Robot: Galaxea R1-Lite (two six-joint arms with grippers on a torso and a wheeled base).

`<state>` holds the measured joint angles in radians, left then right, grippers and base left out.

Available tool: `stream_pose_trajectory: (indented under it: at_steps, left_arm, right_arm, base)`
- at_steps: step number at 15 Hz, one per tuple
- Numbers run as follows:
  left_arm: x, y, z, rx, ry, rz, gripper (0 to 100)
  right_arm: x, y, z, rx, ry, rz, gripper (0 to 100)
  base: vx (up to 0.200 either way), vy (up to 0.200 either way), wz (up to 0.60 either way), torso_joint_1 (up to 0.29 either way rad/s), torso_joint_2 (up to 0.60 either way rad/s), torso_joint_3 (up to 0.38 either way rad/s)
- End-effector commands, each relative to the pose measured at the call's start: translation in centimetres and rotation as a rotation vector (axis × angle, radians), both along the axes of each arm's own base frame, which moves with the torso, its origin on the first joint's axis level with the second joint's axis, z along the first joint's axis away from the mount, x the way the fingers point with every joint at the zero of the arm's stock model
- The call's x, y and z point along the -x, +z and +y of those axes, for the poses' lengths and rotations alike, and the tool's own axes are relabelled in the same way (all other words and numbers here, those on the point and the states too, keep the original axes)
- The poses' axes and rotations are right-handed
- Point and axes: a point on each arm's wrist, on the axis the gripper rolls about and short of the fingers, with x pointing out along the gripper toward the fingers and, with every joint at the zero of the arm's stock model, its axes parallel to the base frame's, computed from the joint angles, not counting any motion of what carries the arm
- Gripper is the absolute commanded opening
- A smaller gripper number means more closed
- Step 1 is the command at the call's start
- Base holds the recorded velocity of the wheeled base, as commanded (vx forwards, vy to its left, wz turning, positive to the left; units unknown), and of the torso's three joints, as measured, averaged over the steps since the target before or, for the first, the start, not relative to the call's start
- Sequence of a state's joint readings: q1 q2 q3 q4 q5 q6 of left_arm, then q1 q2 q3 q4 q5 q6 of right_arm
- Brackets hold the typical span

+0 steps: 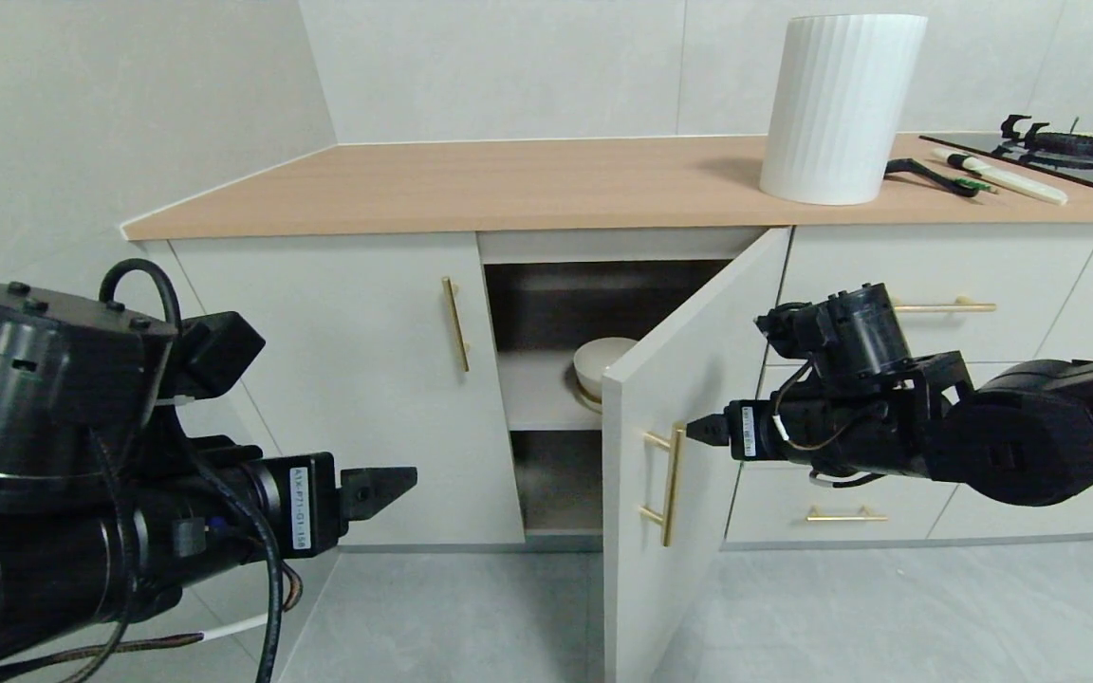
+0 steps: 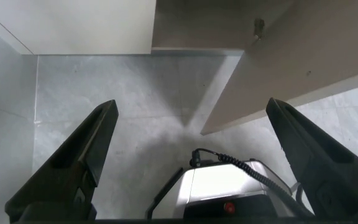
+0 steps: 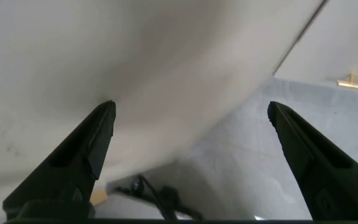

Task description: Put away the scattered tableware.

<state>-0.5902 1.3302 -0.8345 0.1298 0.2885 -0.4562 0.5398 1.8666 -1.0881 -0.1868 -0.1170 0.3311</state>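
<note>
Your wooden countertop (image 1: pixel 509 185) runs across the whole run of units, and the cabinet (image 1: pixel 594 245) under it stands with its right door (image 1: pixel 689 379) swung out towards you. A white ribbed canister (image 1: pixel 841 104) sits upright towards the countertop's right end. Beside it lie a black-handled tool (image 1: pixel 926 175) and a white-handled one (image 1: pixel 1011 180), along the edge of the hob (image 1: pixel 1078 142). The tableware you can see put away is a white bowl (image 1: pixel 603 363) at the right edge of the cabinet's shelf, partly hidden by the door.

Your right gripper (image 3: pixel 191 109) faces the door's outer face with its fingers spread wide and empty, its tip just beside the top of the brass handle (image 1: pixel 670 484). Your left gripper (image 2: pixel 191 109) hangs low before the closed left door, also wide and holding nothing.
</note>
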Motion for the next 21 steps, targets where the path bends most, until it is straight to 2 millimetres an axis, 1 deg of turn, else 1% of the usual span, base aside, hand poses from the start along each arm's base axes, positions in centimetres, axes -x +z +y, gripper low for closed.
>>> stream_pose_trajectory:
  at_steps: [1,6,8,12,15,21]
  left_arm:
    - [0.0,-0.1,0.0,-0.002,0.001,0.003,100]
    - [-0.1,0.0,-0.1,0.0,0.003,0.001,100]
    - [-0.1,0.0,-0.1,0.0,0.003,0.0,100]
    - [-0.1,0.0,-0.1,-0.002,0.006,0.002,100]
    - [-0.2,-0.2,0.0,-0.003,0.007,0.006,100]
    - [-0.2,-0.3,-0.1,-0.007,0.005,0.013,100]
  right_arm:
    - [-0.5,-1.1,0.5,-0.003,-0.003,0.013,100]
    - [-1.0,-1.8,1.7,-0.068,-0.014,0.004,100]
    - [-1.0,-1.8,2.2,-0.09,-0.012,-0.008,100]
    - [-1.0,-1.2,3.5,-0.187,-0.028,-0.013,100]
    - [-2.4,-0.8,4.6,-0.303,-0.087,0.005,100]
    - [-3.8,-0.6,5.5,-0.394,-0.151,0.004,100]
  base:
    - [0.0,0.0,0.0,0.0,0.0,0.0]
    - [0.2,0.0,0.0,0.0,0.0,0.0]
    - [0.0,0.0,0.0,0.0,0.0,0.0]
    - [0.0,0.0,0.0,0.0,0.0,0.0]
    - [0.0,0.0,0.0,0.0,0.0,0.0]
    - [0.0,0.0,0.0,0.0,0.0,0.0]
